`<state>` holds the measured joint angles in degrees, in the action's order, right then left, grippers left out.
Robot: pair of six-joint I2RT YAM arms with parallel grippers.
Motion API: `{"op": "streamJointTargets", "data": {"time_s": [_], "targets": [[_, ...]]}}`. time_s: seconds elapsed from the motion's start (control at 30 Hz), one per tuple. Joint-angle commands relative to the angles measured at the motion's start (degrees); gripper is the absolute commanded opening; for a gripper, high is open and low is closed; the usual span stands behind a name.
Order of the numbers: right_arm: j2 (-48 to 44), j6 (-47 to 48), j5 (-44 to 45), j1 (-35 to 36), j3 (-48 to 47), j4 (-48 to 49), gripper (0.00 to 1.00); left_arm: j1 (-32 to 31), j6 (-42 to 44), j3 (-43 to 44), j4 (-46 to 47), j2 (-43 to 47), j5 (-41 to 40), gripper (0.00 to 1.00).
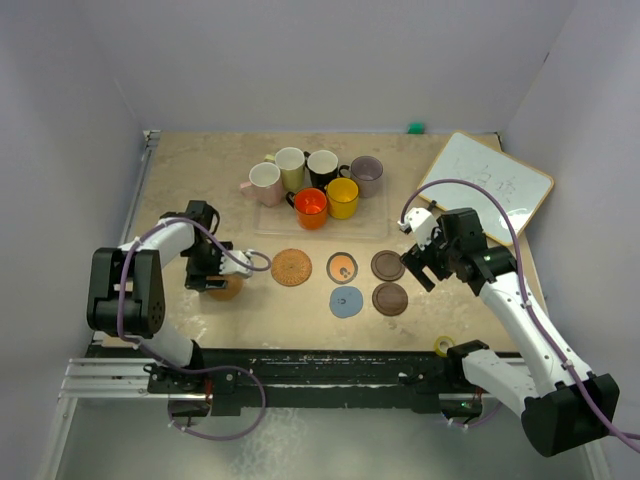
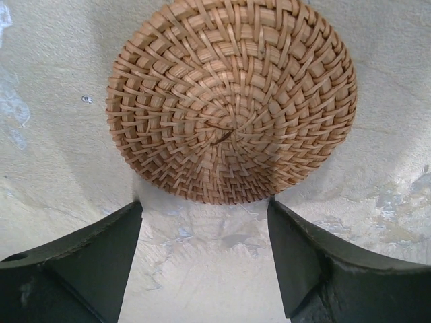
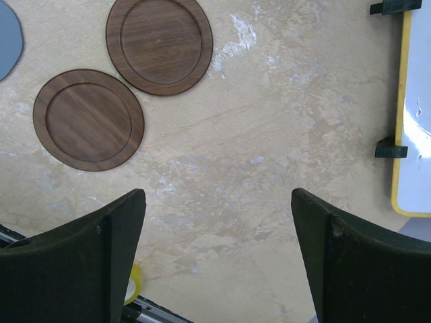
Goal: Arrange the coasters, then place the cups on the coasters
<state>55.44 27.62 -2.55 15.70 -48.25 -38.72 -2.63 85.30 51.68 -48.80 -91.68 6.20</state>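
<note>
Table, marbled beige, bearing six coasters and six cups. Coasters: one woven coaster, orange-brown, flat at the left of the table, just beyond the tips of the left gripper. A second woven coaster heads a loose row with the grey-rimmed coaster (orange centre) and the far dark brown coaster. Nearer the arms lie the blue-grey coaster and the near dark brown coaster. All are flat and none carries a cup. Cups: clustered upright at the far middle of the table, well apart from the coasters. The pink cup, pale yellow-green cup, black cup and mauve-grey cup stand behind. The red-orange cup and yellow cup stand in front. Left gripper: jaws spread wide over bare table, holding nothing and not touching the woven coaster. Right gripper: jaws spread wide, empty, above bare table to the right of the two dark brown coasters. Sundries: a whiteboard with a yellow edge at the far right, and a small yellow tape roll near the right arm's base.
</note>
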Motion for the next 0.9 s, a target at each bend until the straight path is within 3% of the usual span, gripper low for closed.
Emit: {"op": "streamJointTargets", "data": {"time_s": [0.0,0.4,0.87], "targets": [[-0.45,0.26,-1.06,0.2,0.15,-0.37,0.91,-0.55,3.82,-1.45,-0.03,0.21,5.0,0.72],[0.19,0.47,-0.97,0.2,-0.08,-0.14,0.91,-14.09,-5.18,-11.14,3.96,8.47,5.8,0.68],[0.02,0.49,-0.53,0.2,-0.07,0.09,0.91,-31.06,-26.45,-10.11,6.19,9.05,6.5,0.66]]}}
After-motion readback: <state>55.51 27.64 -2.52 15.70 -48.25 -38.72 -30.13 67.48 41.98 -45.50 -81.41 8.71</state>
